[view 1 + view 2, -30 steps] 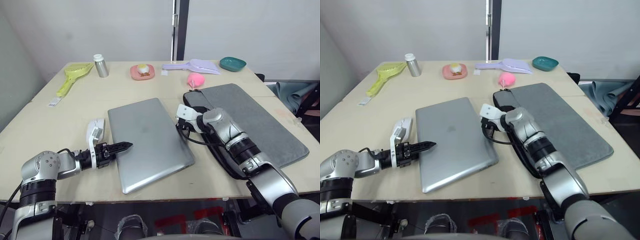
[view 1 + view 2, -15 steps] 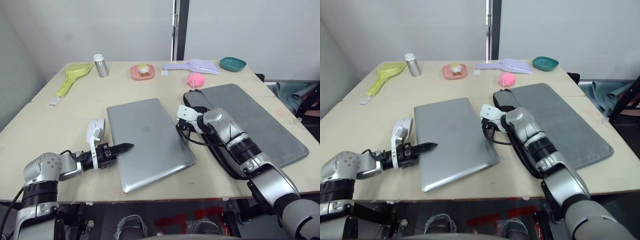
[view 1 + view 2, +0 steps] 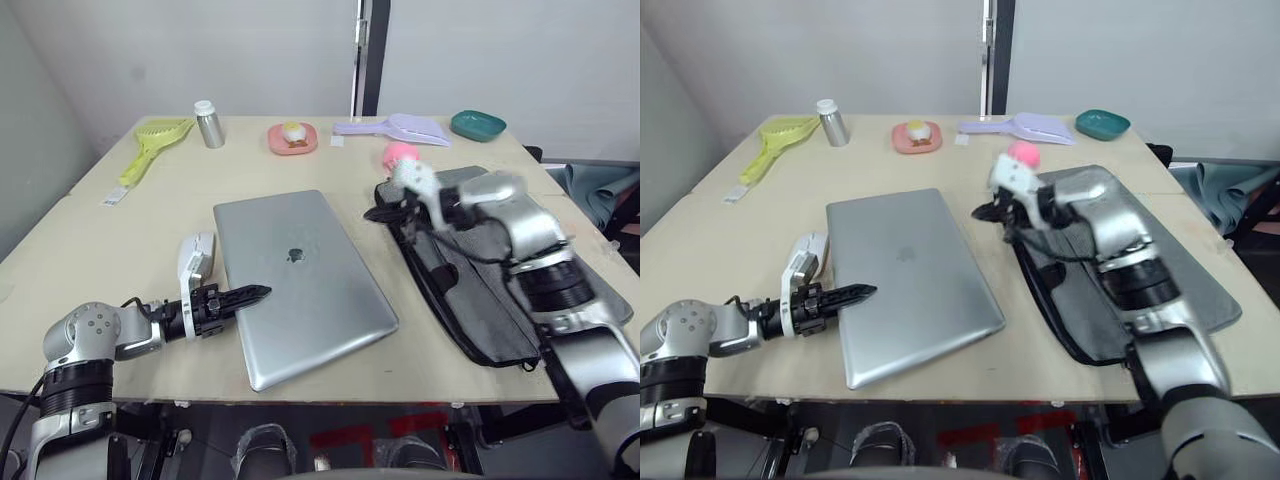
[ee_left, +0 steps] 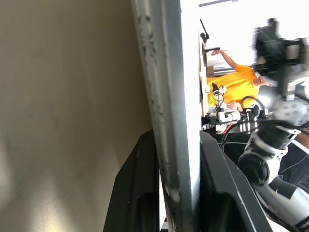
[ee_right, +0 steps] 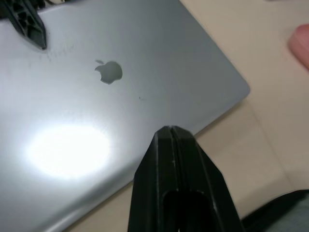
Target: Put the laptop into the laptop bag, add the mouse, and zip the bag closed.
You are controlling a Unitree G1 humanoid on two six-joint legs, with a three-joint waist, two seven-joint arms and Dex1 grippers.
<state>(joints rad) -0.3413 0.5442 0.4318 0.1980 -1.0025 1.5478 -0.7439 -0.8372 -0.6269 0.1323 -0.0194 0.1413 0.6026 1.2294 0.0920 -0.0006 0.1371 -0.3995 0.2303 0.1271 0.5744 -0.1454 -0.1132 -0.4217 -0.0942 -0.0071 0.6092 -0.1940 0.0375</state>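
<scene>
While I watch from the head cam, L gripper lies low along the table, forearm stretched fwd, its fingers clamped on the left edge of the laptop; wrist view confirms one finger each side of the slab. R arm is raised and bent across the laptop bag, R gripper hanging above the gap between bag and laptop, fingers pressed together w/ nothing visible between them. 1 laptop, flat, lid up, mid-table. 1 bag, just right of it, its near side gaping open. 1 mouse, white, just left of the laptop by the L gripper. 1 pink plush beyond the bag.
</scene>
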